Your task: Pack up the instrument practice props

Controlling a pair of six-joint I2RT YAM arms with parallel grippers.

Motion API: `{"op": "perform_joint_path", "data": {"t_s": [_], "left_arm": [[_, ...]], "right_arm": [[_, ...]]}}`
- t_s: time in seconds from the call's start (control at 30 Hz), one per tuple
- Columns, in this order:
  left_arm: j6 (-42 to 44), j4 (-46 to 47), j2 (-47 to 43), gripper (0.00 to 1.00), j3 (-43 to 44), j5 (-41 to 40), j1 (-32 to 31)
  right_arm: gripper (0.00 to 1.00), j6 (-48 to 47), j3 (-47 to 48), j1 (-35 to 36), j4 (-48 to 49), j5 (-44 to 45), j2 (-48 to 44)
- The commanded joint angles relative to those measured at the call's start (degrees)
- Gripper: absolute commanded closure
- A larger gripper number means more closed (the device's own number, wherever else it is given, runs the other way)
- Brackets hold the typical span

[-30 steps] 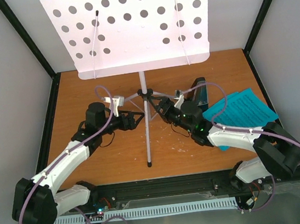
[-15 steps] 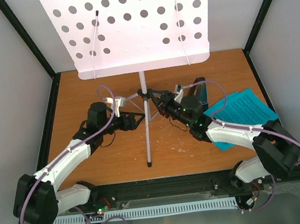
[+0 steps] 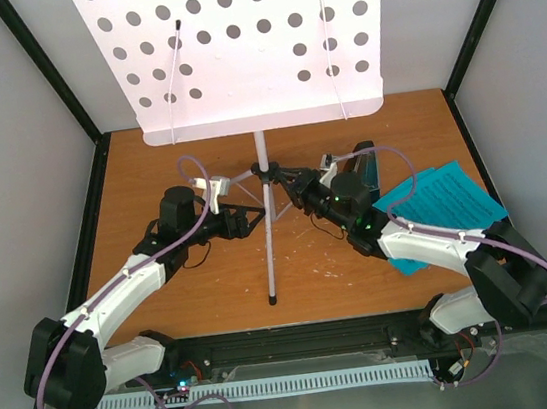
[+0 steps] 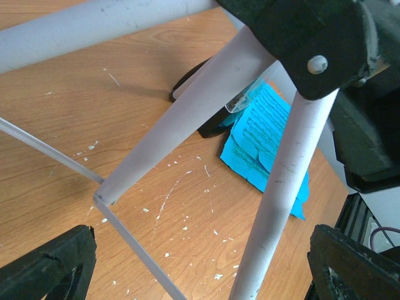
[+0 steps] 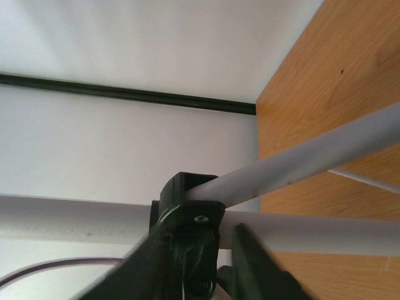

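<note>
The white music stand, with its hole-punched desk (image 3: pixel 243 47), stands mid-table on tripod legs that meet at a black hub (image 3: pixel 267 172). My right gripper (image 3: pixel 287 184) reaches the hub from the right. In the right wrist view its blurred fingers (image 5: pixel 199 236) are partly open around that hub (image 5: pixel 187 206). Just left of the front leg, my left gripper (image 3: pixel 251 217) is wide open; a white leg (image 4: pixel 275 187) crosses between its fingers (image 4: pixel 200 278) untouched. Cyan sheet-music pages (image 3: pixel 449 196) (image 4: pixel 262 134) lie at the right. The black metronome (image 3: pixel 361 165) (image 4: pixel 212 125) stands beside them, partly hidden by my right arm.
The stand's thin white braces (image 4: pixel 134 247) run low over the wooden table (image 3: pixel 215 293). Black frame posts and white walls close in the table on three sides. The desk overhangs the back of the table.
My right gripper has moved up and left to the tripod hub, and its jaws have partly closed around it. The left gripper has barely moved and stays open.
</note>
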Motion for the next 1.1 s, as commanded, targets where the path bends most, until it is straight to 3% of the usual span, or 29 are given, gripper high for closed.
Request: {"op": "perform_joint_path", "data": {"t_s": [0.0, 0.03, 0.07, 0.17, 0.37, 0.5, 0.67, 0.83, 1.07], "left_arm": [[0.9, 2.6, 0.2, 0.07, 1.6, 3.0, 0.2], [0.9, 3.0, 0.2, 0.07, 1.5, 3.4, 0.2], [0.9, 3.2, 0.0, 0.07, 1.5, 3.9, 0.2], [1.1, 4.3, -0.4, 0.08, 1.2, 5.2, 0.2], [1.6, 5.5, 0.1, 0.22, 0.8, 7.5, 0.2], [0.6, 6.8, 1.1, 0.30, 1.1, 8.9, 0.2], [-0.2, 7.2, 0.4, 0.34, 0.5, 8.1, 0.1], [0.0, 5.5, 0.1, 0.37, 1.0, 6.4, -0.4], [-0.9, 7.0, 2.5, 0.41, 1.2, 7.8, -0.6]], "right_arm": [[0.54, -5.3, -0.1, -0.2, -4.5, 2.4, -3.7], [0.39, -6.7, -0.4, -0.3, -6.3, 3.1, -4.9], [0.32, -8.8, -0.9, -0.3, -7.6, 3.9, -6.3], [0.26, -13.1, -3.5, -4.3, -9.3, 3.3, -12.7], [0.30, -28.1, -2.2, -14.6, -5.3, -9.7, -18.5], [0.30, -36.9, 4.2, -16.0, 4.0, -23.6, -12.4], [0.31, -38.4, 12.6, -16.0, 20.1, -38.6, -0.8], [0.34, -44.2, 24.5, -15.2, 13.9, -46.0, 7.2], [0.37, -50.4, 29.9, -13.6, 6.7, -49.8, 9.3]]}}
